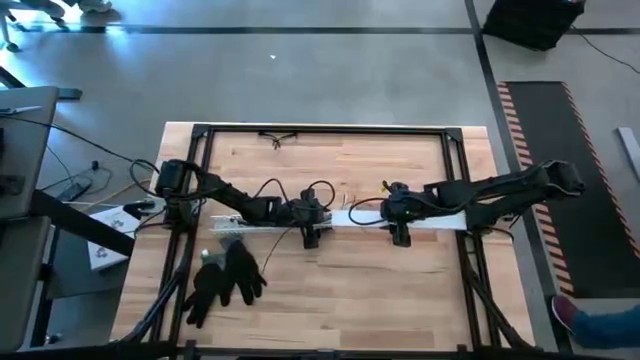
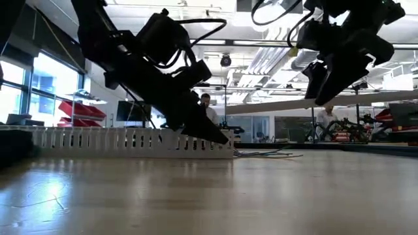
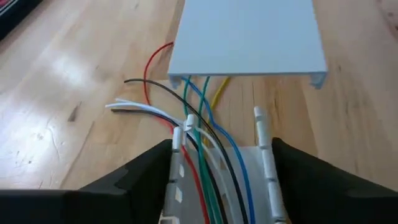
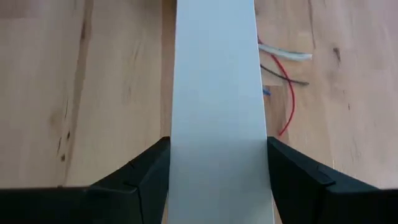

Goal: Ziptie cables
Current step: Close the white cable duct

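The cables (image 3: 200,140), thin red, green, blue, black and white wires, lie inside a white slotted channel (image 2: 124,140) and spill out of its open end onto the table (image 4: 283,78). My left gripper (image 3: 221,158) is shut on that end of the channel. My right gripper (image 4: 217,158) is shut on a long flat white cover strip (image 2: 366,99). The strip hangs above the table, and its end (image 3: 249,37) hovers just beyond the channel's open end. My left gripper pinches the slotted channel's two side walls (image 3: 176,149) between its fingers, at the channel's open end. It comes slanting down from the table's left, along the channel, which rests on the table. My right gripper pinches the cover strip's two long edges (image 4: 174,149) between its fingers, which point along the strip. The strip is lifted clear of the table, nearly level and dipping slightly toward the channel.
A pair of black gloves (image 1: 225,280) lies on the wooden table near its front left. A black frame (image 1: 200,135) runs around the work area. People stand in the room behind the table.
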Robot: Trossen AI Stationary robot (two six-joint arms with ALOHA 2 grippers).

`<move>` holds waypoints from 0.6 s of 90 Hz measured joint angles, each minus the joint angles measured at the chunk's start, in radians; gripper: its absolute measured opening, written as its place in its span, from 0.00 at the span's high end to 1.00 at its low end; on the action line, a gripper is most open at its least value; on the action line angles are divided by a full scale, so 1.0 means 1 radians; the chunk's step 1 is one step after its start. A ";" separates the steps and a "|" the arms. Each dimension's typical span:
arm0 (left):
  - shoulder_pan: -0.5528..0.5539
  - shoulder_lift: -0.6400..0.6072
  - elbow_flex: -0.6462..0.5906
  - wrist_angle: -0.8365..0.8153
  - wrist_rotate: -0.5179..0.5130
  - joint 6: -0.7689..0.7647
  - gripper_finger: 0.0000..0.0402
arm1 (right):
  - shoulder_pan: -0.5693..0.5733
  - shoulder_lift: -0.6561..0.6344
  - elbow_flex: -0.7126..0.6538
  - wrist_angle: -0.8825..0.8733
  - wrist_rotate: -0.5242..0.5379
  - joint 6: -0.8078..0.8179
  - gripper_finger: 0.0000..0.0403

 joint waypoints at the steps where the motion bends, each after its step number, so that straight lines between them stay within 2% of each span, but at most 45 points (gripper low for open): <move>1: 0.000 0.000 0.000 0.000 0.000 0.000 0.44 | -0.001 0.000 -0.003 0.005 -0.003 -0.002 0.49; 24: -0.006 0.000 0.001 -0.004 0.002 0.000 0.48 | -0.050 0.014 -0.035 0.037 -0.034 -0.042 0.49; 34: -0.006 0.000 0.001 -0.006 0.002 0.000 0.48 | -0.065 0.046 -0.035 0.049 -0.078 -0.067 0.49; 54: -0.006 -0.002 0.002 -0.012 0.015 0.000 0.48 | -0.069 0.130 -0.035 0.070 -0.080 -0.086 0.49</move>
